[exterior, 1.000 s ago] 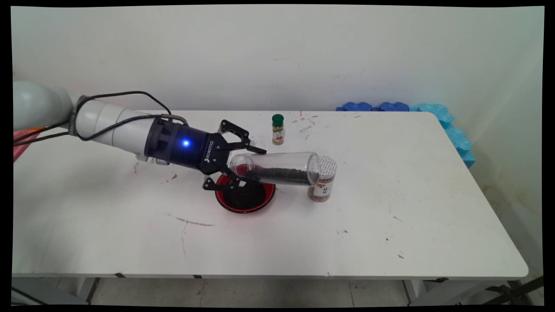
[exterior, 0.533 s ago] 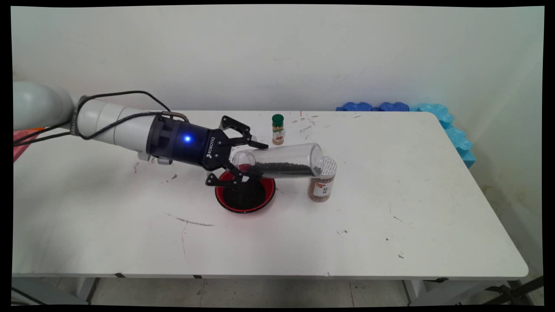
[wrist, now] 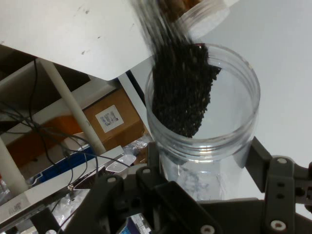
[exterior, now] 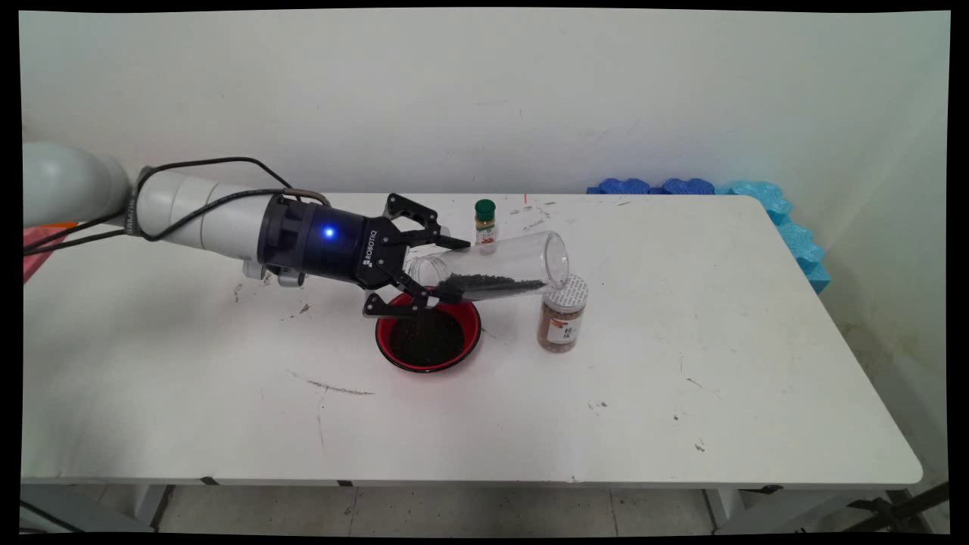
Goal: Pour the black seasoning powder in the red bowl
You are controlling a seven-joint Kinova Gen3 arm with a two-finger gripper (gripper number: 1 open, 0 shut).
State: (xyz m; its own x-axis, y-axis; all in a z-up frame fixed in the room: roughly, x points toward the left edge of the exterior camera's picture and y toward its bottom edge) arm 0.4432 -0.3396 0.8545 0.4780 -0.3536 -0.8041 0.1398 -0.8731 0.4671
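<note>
Above red bowl [exterior: 428, 339] rim, claw [exterior: 441, 271] gripping tilted clear jar [exterior: 492, 266].

White arm [exterior: 197, 216]; black cables; dark wrist with blue light, lettered ROBOTIQ; black linkage tool [exterior: 435, 272].

White table [exterior: 681, 424]: bowl [exterior: 428, 339], two jars [exterior: 562, 314]

My gripper [wrist: 204, 168] clamps a clear jar [wrist: 204, 126] near its open mouth, one finger on either side of its wall. The jar's base points away from me, and black grains [wrist: 183, 92] lie banked along one side of its inner wall. Beyond the jar's far end sits a white-capped jar [wrist: 202, 12], blurred. The table [wrist: 63, 39] shows an edge and corner, with a cardboard box [wrist: 112, 119] and cables [wrist: 44, 141] past it.
</note>
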